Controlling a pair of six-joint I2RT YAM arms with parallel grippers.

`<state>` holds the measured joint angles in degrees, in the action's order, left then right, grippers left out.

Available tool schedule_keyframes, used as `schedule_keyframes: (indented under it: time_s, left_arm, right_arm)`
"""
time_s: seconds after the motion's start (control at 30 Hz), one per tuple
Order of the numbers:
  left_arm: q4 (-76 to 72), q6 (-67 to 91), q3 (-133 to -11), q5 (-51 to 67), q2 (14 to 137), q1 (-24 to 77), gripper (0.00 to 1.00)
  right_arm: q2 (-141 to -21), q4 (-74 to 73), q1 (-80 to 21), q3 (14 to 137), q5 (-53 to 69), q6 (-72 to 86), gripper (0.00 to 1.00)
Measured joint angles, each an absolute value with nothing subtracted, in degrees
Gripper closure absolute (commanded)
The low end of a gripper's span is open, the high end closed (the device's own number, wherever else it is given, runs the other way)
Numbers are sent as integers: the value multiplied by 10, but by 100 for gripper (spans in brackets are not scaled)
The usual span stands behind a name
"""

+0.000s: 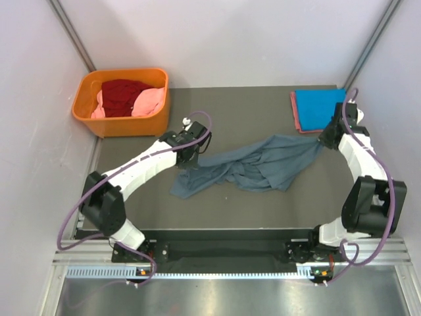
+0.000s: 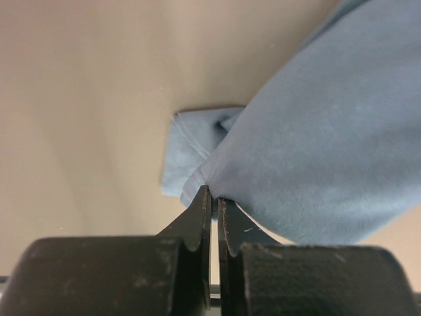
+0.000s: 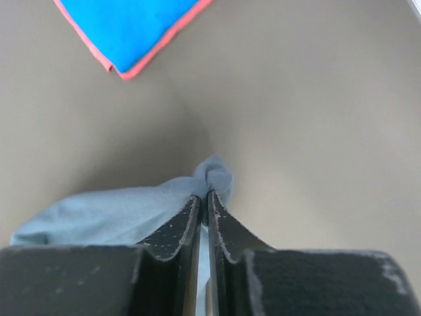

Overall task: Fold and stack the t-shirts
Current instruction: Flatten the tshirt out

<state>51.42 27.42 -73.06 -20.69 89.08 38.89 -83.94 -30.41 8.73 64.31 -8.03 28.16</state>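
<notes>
While both arms grip it, the grey-blue shirt (image 1: pixel 263 168) lies rumpled across the middle of the table (image 1: pixel 250 112). Its long axis runs from lower left to upper right of the overhead view.

The left claw (image 2: pixel 212 194) has its jaws pressed together on a folded hem along the shirt's upper edge, near its left end. From there the bulk of the cloth spreads to the right of the wrist view. The right claw (image 3: pixel 204 196) pinches a small bunched tip at the opposite, upper-right end, and the rest trails toward the lower left of its view.

Each arm is nearer its own end, so the cloth lies between the two claws. Drawing them apart along that axis looks like the way to pull the wrinkles flat.

A folded blue shirt (image 1: pixel 317 105) rests on a salmon-red shirt (image 1: pixel 295 115) at upper right, near the right claw. The orange basket (image 1: pixel 89 112) at upper left holds a dark red shirt (image 1: pixel 122 95) and a pink shirt (image 1: pixel 150 102).
</notes>
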Motion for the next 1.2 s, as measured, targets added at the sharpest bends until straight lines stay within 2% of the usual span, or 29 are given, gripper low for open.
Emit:
schedule_keyframes:
  time_s: [0.13, 0.23, 0.33, 0.57, 0.77, 0.9, 1.2]
  left_arm:
    - [514, 247, -731, -189, 937, 367, 100]
    - [514, 232, -731, -175, 950, 363, 100]
    - [506, 219, -730, -158, 950, 363, 100]
    - [463, 192, -701, -88, 940, 357, 100]
    - [452, 183, -698, -65, 928, 356, 100]
    - [447, 180, -698, -62, 917, 355, 100]
    - [442, 180, -691, -62, 915, 353, 100]
  right_arm:
    - [-900, -334, 86, 716, -90, 272, 60]
    - [-898, -339, 78, 724, -84, 273, 56]
    - [-847, -333, 65, 672, -61, 287, 55]
    - [-670, -291, 39, 457, 31, 368, 57]
    - [-611, -213, -22, 284, 82, 501, 60]
    - [-608, -178, -68, 255, 85, 568, 63]
    - [-601, -94, -125, 216, 73, 663, 64]
